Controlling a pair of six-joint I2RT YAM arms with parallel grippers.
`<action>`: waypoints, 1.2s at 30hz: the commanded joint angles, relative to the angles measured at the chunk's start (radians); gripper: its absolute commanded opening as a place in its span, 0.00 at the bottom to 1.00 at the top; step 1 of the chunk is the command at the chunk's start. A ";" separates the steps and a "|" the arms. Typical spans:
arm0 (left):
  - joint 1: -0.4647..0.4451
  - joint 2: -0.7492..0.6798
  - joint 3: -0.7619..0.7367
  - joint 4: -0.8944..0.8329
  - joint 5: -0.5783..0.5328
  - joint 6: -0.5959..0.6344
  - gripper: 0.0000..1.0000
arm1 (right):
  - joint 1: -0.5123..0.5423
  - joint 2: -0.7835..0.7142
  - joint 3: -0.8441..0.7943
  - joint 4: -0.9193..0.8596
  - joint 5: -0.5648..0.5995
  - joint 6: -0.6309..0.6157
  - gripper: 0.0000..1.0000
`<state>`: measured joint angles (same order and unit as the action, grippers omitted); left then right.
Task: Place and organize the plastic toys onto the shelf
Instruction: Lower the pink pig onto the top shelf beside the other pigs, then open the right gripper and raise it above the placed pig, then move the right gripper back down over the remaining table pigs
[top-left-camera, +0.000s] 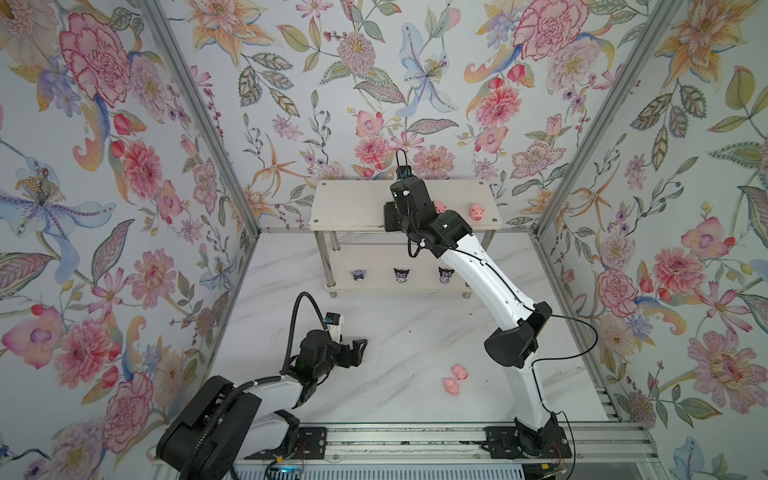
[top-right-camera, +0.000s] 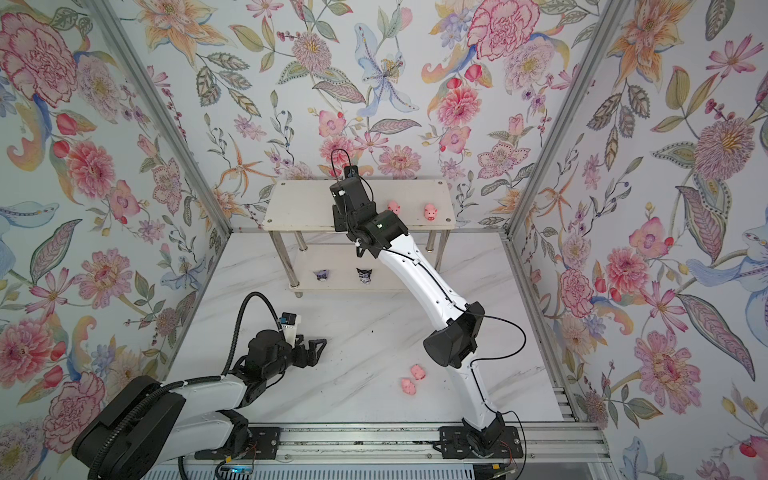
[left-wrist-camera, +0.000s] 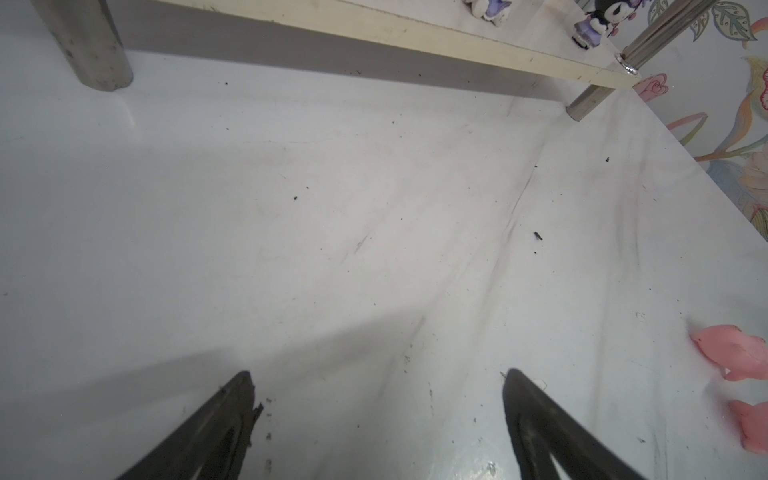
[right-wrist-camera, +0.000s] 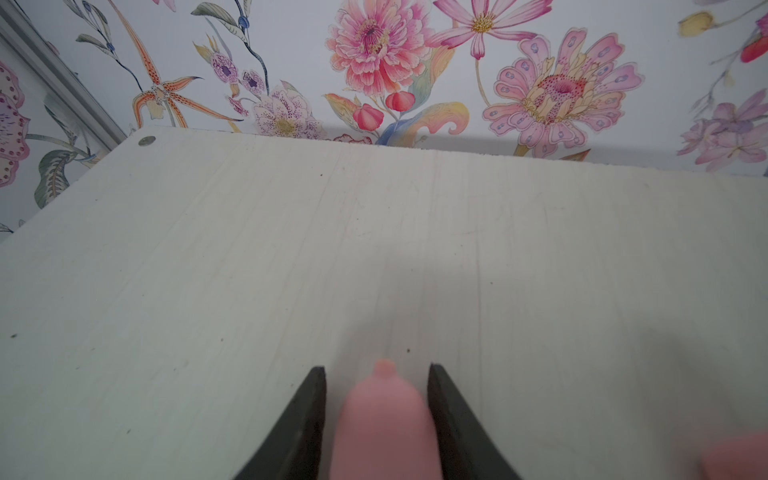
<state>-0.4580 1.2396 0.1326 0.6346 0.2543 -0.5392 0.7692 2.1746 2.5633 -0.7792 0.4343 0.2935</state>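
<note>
Your left gripper (top-left-camera: 360, 352) sits low at 8 o'clock on the marble table (top-left-camera: 399, 328). Its fingers are spread wide and empty, with the tips aimed toward 12 o'clock.

At 12 o'clock stands the shelf (top-left-camera: 349, 203), its long axis running 9 to 3. Three figurines (top-left-camera: 401, 275) stand in a row on its lower board, facing 6 o'clock. In a top view the right arm (top-right-camera: 419, 270) hides the third.

Your right gripper (right-wrist-camera: 376, 366) is hidden under its own wrist in both top views. The wrist view shows its fingers flanking a blurred pig (right-wrist-camera: 384, 419) over the top board, long axis along the fingers toward the back wall. Whether they press it cannot be told.

Two top-board pigs (top-left-camera: 476, 212) stand toward 3 o'clock. One is half covered by the arm, and the clear one faces 6 o'clock. Two table pigs (top-left-camera: 460, 371) lie just beside each other at 5 o'clock. That makes five pigs.
</note>
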 joint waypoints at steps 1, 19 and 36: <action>0.013 0.004 0.014 0.029 0.005 -0.008 0.94 | 0.001 0.046 0.011 -0.044 0.004 0.022 0.50; 0.013 -0.025 0.008 0.016 -0.009 -0.005 0.94 | 0.085 -0.248 -0.122 -0.045 0.161 -0.083 0.72; 0.011 -0.080 -0.016 0.021 0.012 -0.021 0.92 | 0.233 -1.000 -1.182 0.077 0.208 0.078 0.34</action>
<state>-0.4572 1.1702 0.1310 0.6342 0.2554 -0.5491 0.9958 1.2369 1.5143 -0.6842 0.6636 0.2932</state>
